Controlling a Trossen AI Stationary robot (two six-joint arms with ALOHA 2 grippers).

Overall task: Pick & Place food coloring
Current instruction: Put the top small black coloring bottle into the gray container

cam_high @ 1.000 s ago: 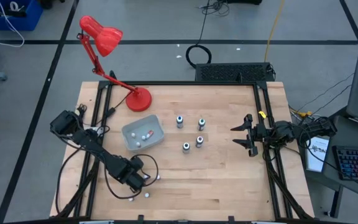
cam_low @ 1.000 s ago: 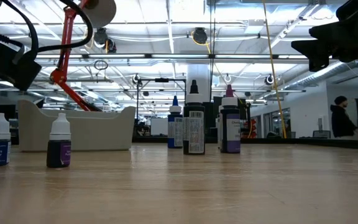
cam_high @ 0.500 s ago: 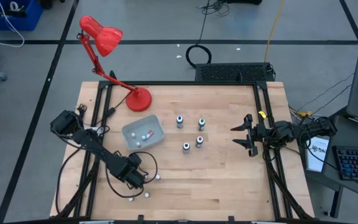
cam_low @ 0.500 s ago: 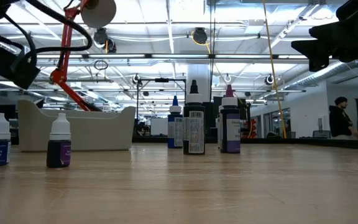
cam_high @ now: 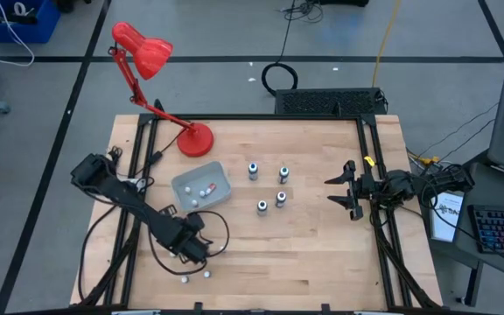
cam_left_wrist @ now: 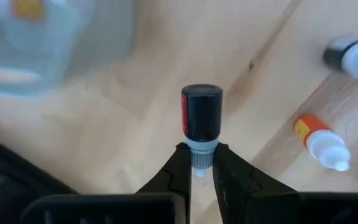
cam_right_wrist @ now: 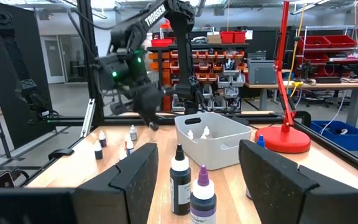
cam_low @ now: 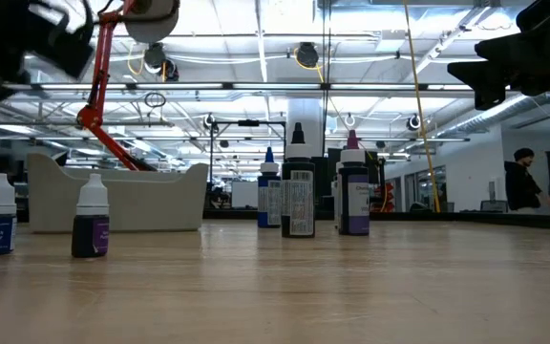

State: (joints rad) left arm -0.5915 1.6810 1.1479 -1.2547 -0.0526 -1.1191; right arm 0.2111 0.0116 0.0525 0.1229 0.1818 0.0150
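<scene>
Left gripper (cam_left_wrist: 199,167) held a bottle.
Its fingers clamped the white neck of a small black-bodied food-coloring bottle (cam_left_wrist: 201,116); right gripper (cam_high: 339,190) waited, jaws wide.

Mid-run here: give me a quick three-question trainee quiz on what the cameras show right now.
1. True or false: the left gripper is shut on a small bottle.
2. Which holds bottles: A) the grey tray, B) the red lamp?
3. How many bottles stand upright in the group at the table's middle?

Key: 1 true. 2 A. 3 four. The right gripper waits open at the table's right edge.
</scene>
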